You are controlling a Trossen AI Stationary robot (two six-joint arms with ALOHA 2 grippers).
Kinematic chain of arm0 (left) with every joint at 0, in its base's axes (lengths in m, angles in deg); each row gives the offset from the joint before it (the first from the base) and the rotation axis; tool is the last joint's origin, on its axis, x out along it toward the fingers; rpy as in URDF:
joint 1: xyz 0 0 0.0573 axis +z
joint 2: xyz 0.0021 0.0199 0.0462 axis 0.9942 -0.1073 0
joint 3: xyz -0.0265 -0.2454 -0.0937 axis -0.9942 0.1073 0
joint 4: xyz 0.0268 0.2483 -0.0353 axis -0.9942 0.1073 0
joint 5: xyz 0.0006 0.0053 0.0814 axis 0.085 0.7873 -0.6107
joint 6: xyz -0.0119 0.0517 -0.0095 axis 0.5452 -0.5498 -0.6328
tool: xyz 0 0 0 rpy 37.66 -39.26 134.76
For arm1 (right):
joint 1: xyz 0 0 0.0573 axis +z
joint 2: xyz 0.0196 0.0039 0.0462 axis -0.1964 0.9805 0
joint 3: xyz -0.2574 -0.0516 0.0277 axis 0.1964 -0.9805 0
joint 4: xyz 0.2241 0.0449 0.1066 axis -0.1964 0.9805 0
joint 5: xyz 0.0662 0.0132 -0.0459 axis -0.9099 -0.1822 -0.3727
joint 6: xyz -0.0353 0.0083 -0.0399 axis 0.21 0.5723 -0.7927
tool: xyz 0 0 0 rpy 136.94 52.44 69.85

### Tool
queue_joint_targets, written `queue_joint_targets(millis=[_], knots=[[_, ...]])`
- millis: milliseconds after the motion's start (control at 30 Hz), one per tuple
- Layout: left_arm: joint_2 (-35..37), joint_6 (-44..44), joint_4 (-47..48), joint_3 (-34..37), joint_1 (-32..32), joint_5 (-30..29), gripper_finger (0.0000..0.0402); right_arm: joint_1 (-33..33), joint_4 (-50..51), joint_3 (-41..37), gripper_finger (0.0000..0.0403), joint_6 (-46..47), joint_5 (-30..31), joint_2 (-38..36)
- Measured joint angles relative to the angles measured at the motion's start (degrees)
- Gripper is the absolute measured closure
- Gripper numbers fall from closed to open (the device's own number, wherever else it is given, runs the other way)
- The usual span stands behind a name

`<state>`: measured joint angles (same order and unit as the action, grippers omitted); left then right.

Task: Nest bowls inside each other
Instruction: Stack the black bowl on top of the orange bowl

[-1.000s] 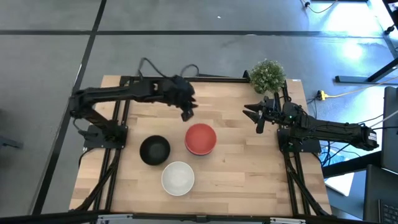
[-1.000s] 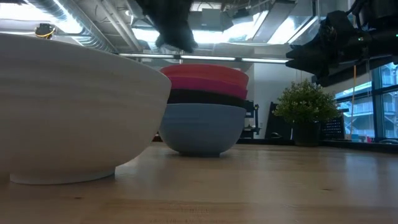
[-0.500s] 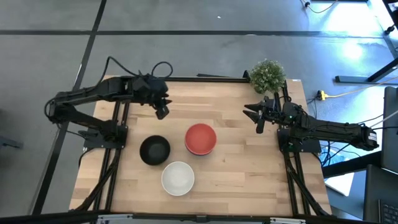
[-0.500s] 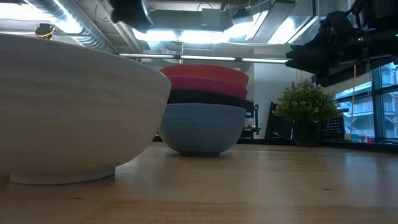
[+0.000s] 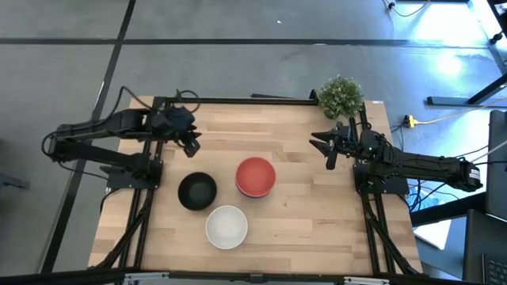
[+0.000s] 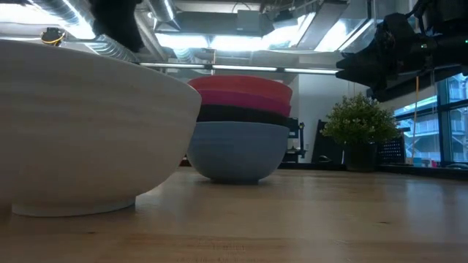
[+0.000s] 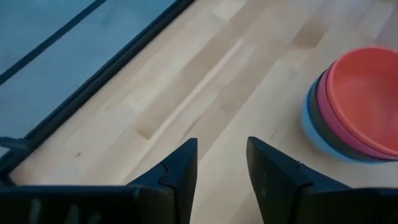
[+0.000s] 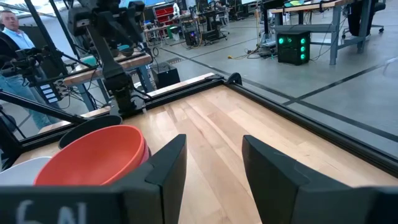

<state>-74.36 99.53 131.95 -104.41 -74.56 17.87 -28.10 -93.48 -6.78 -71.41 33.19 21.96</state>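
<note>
A stack of bowls (image 5: 255, 176) stands mid-table: red on top, then magenta-pink, black and blue at the bottom (image 6: 240, 128), the blue one resting on the wood. A lone black bowl (image 5: 197, 191) and a white bowl (image 5: 226, 226) sit upright toward the near-left. My left gripper (image 5: 190, 145) hovers open, left and far of the stack (image 7: 357, 109), holding nothing (image 7: 221, 168). My right gripper (image 5: 329, 150) waits open at the right side, pointing left past the far side of the stack (image 8: 93, 162), and it too holds nothing (image 8: 214, 168).
A small green potted plant (image 5: 341, 95) stands at the far right corner, close behind my right arm. A black frame rail (image 5: 238, 100) runs along the far edge. Bare wood lies between the stack and my right gripper. A person (image 8: 9, 25) shows beyond the table.
My left gripper has drawn back from just beyond the far side of the stack toward the table's left edge, staying at about the same distance from the far edge. The bowls and my right arm have kept still.
</note>
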Motion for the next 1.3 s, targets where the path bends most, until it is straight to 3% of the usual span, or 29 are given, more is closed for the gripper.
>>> queue_joint_targets(millis=[267, 567, 867, 1100, 1300], knots=[[9.35, 3.64, -5.26, 10.48, -0.57, 2.53, 0.0269, 0.00, 0.00, 0.00, 0.0244, 0.09, 0.04, 0.00], [14.13, 7.86, -7.84, 19.03, -2.22, 7.46, 0.0269, 0.00, 0.00, 0.00, 0.0244, 1.31, 0.24, 0.00], [14.10, 8.16, -8.93, 20.11, -3.02, 10.12, 0.0269, 0.00, -0.23, 0.00, 0.0244, 0.84, 1.73, 0.00], [14.12, 8.03, -9.57, 20.11, -2.97, 6.12, 0.0269, 0.00, -0.24, 0.00, 0.0244, 0.83, 1.73, 0.00], [14.12, 8.69, -9.57, 20.11, -2.99, 6.63, 0.0269, 0.00, -0.24, 0.00, 0.0244, 0.63, 1.71, 0.00]])
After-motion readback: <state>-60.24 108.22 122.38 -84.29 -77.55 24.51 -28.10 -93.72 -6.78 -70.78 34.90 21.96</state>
